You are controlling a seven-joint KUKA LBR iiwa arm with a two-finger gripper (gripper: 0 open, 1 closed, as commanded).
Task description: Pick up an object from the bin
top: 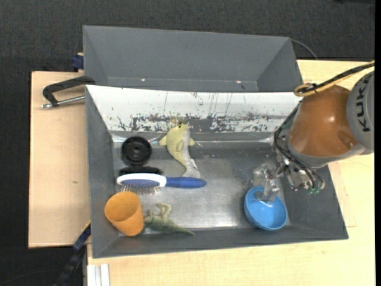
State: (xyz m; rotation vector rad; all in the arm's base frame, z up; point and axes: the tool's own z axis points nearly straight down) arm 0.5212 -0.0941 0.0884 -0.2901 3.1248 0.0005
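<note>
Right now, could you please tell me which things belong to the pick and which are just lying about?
Job in hand: gripper; shallow blue plastic bowl, nearest it.
Lying about: black round disc; pale yellow soft toy; blue-handled white hairbrush; orange plastic cup; green toy dinosaur.

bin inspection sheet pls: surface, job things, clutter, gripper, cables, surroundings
surface: grey metal bin, floor scuffed, back wall speckled with dark marks.
job's things: blue bowl at the front right, directly under the gripper.
clutter: black wheel, yellowish toy fish, blue and white brush, orange cup in the front left corner, green toy lizard against the cup; all in the left half.
grippers: gripper low over the bowl's rim; contact cannot be told.
cables: cable runs over the arm's orange cover.
surroundings: dark carpet around the bin.
</note>
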